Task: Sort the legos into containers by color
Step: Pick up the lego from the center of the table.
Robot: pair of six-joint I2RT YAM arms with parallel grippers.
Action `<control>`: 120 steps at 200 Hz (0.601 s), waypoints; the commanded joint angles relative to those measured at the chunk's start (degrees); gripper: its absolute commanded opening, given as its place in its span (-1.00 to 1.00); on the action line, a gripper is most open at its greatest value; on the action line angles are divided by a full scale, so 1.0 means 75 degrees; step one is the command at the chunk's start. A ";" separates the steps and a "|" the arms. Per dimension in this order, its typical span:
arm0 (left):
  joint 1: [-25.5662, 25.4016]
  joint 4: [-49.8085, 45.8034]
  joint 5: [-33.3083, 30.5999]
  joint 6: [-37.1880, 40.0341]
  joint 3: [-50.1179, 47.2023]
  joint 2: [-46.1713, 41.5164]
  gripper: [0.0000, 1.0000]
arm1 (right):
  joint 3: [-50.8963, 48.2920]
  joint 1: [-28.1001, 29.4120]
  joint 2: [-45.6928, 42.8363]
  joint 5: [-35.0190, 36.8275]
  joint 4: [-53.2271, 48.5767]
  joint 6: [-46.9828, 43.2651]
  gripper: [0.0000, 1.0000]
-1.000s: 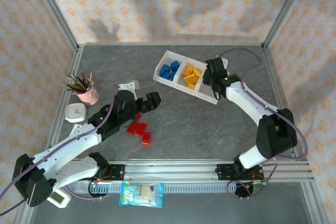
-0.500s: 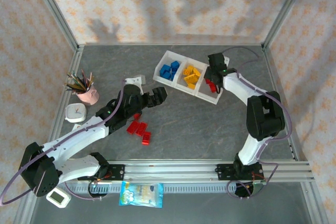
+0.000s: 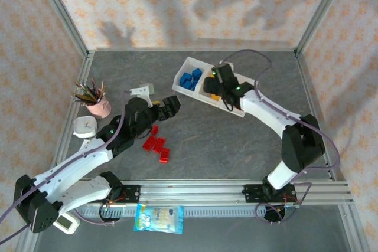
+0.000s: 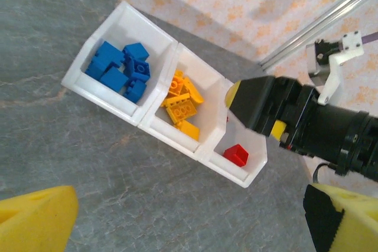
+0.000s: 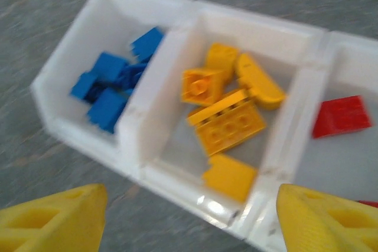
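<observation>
The white three-compartment tray (image 3: 184, 66) holds blue legos (image 3: 190, 79) at its left end. In the left wrist view the tray (image 4: 137, 121) shows blue legos (image 4: 118, 68), yellow legos (image 4: 183, 107) and one red lego (image 4: 236, 154), one color to a compartment. Several red legos (image 3: 156, 144) lie loose on the table. My right gripper (image 3: 221, 92) hangs open and empty over the yellow compartment; its wrist view has the yellow legos (image 5: 227, 116) between its open fingers (image 5: 53, 219). My left gripper (image 3: 172, 106) stands open and empty above the table, between the loose red legos and the tray.
A pink cup of pencils (image 3: 98, 106) and a small white clock (image 3: 86, 126) stand at the left. A blue-and-white snack packet (image 3: 158, 218) lies in front of the arms' rail. Metal frame posts border the table.
My right gripper opened and moved left from the red compartment to over the yellow one; a red lego now lies in that end compartment. My left arm shifted slightly.
</observation>
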 commanded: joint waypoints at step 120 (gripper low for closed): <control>0.0142 -0.3914 -0.2215 -0.1021 -0.0591 -0.3143 0.98 | 0.1681 0.3250 0.2401 -0.0747 0.0068 0.0773 0.73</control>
